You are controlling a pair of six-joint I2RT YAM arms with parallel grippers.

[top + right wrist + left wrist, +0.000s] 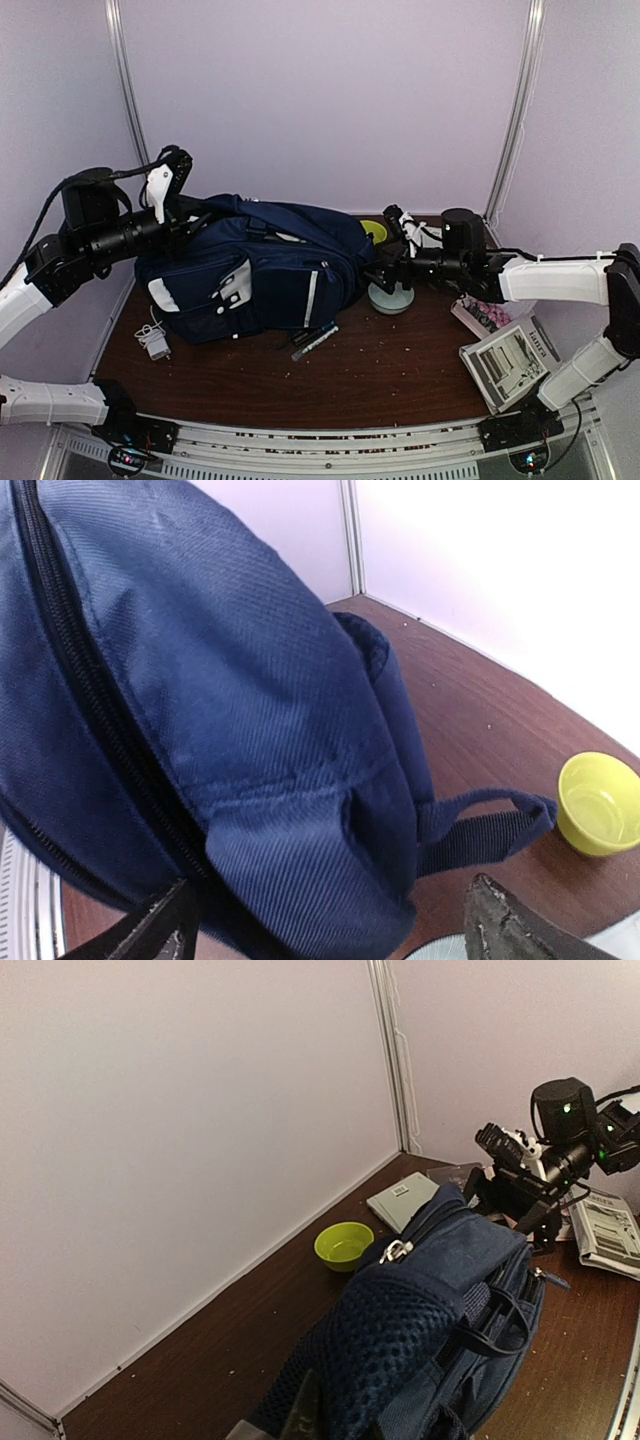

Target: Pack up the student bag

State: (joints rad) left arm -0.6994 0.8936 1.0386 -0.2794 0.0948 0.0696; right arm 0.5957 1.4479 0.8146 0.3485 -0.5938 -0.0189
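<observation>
Student bag (265, 270) held at one end by left gripper (195, 218).
Right gripper (332, 890) jaws spread wide beside bag, nothing gripped.

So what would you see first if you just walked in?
The big navy backpack slumped in the middle of the dark table, with the left arm and right arm reaching in at its two ends. Behind it, near the back wall, a little lime-green bowl pops out.

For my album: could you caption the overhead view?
The right gripper stands open beside the navy student bag on a brown table.
</observation>
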